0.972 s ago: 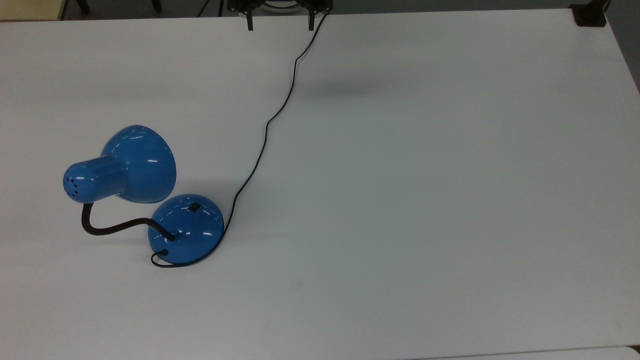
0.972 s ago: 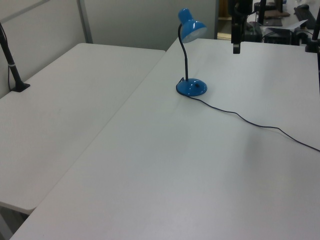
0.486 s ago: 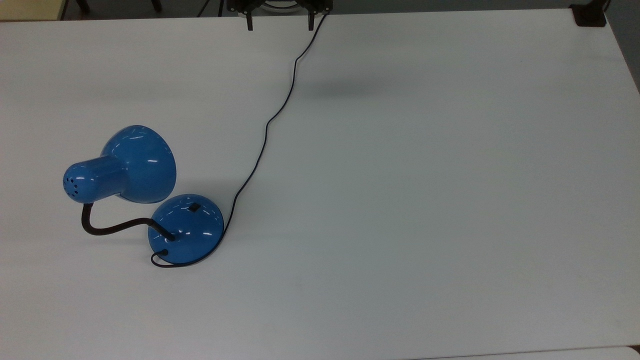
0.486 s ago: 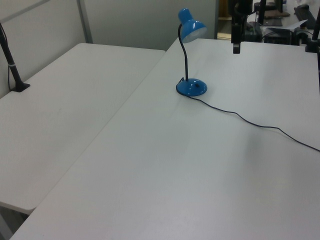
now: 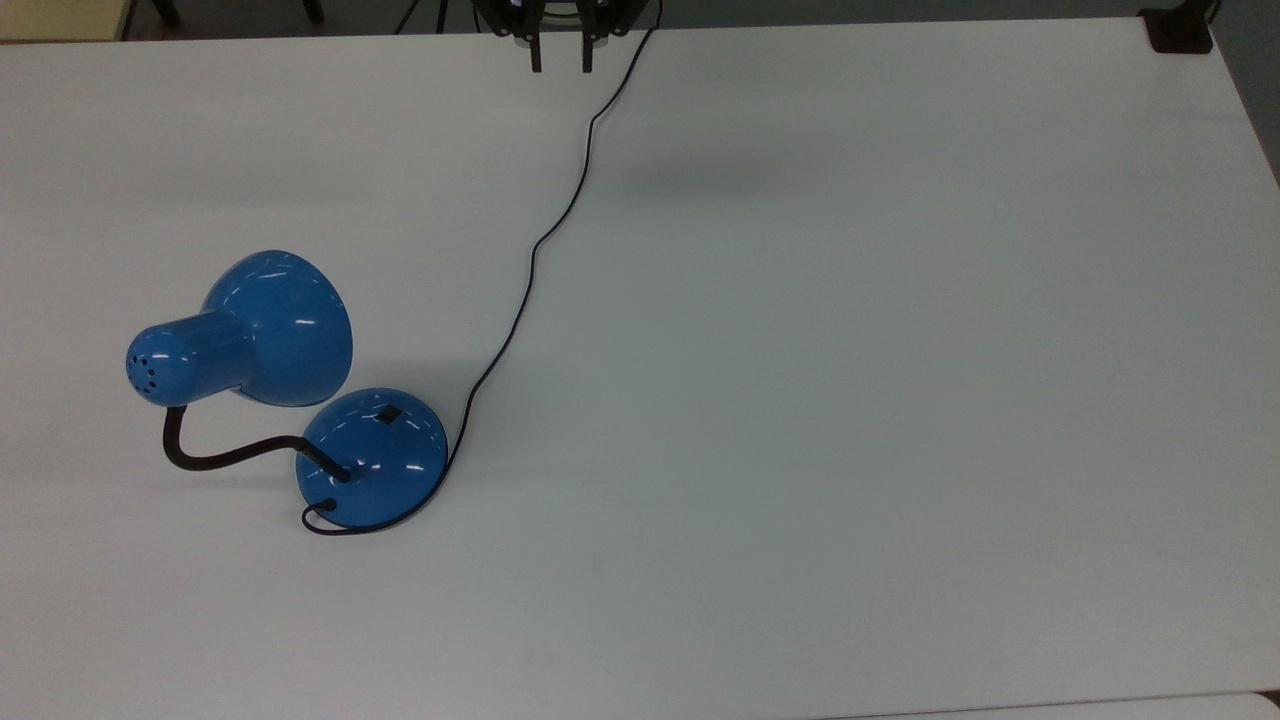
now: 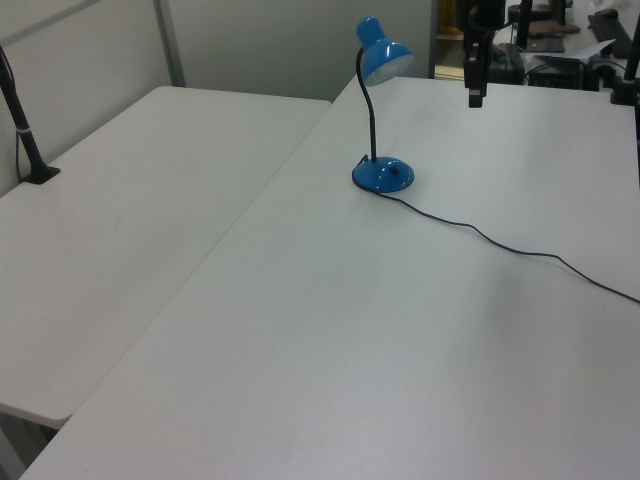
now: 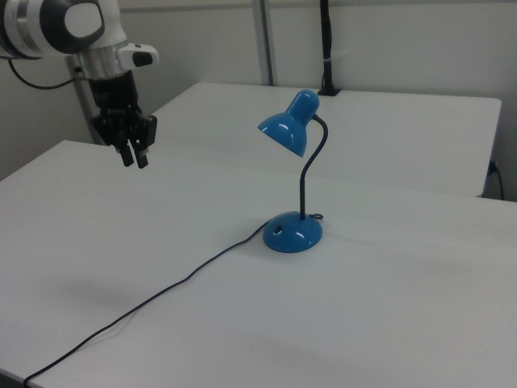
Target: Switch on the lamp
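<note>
White table (image 5: 850, 420), lamp (image 5: 300, 400) on it, toward the top view's left and nearer the near edge. Round domed base (image 5: 372, 457) sits flat; small black switch (image 5: 388, 413) on the base's far-right slope in the top view. Black bendy neck (image 5: 225, 455) leaves the base at its near-left in the top view and loops left to the shade (image 5: 245, 335). In the right view the neck (image 7: 311, 174) stands roughly upright with an S-bend, so the lamp's long axis is vertical. Shade is tilted: closed vented cap to the top view's left, open mouth facing the top view's right and down. In the right view the mouth (image 7: 279, 136) faces down and to the right view's left, toward the arm. Cannot tell if the bulb is lit.

Thin black cord (image 5: 530, 260) exits the base's near side, curls round its right rim, runs away to the far edge of the table.

Gripper (image 5: 561, 62) at the far edge in the top view, well apart from the lamp, hanging above the table with fingers pointing down. Fingertips (image 5: 537, 64) stand apart, a little under half open, nothing between them. In the right view the gripper (image 7: 135, 159) is at upper left, clear of the table.
</note>
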You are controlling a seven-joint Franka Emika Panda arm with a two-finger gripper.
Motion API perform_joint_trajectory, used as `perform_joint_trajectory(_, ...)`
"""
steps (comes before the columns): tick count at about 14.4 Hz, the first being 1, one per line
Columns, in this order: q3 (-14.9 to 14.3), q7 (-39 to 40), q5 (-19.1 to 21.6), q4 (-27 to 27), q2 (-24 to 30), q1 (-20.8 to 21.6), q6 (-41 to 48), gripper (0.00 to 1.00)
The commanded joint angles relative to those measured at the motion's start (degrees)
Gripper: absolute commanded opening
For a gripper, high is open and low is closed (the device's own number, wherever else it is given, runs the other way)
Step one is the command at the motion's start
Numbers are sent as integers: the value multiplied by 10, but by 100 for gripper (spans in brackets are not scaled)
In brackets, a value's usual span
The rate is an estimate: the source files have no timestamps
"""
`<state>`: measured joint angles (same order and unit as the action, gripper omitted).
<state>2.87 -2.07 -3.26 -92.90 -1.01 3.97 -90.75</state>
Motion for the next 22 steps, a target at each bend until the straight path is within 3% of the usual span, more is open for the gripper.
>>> perform_joint_trajectory(1, -4, -1, -6, 8, 0, 4, 15, 0)
perform_joint_trajectory(10, -6, -30, -3, 8, -4, 3, -6, 0)
perform_joint_trajectory(17, -7, -272, -3, 5, -26, -28, -138, 0)
perform_joint_trajectory(22, -7, -358, -8, -17, -38, -36, -215, 0)
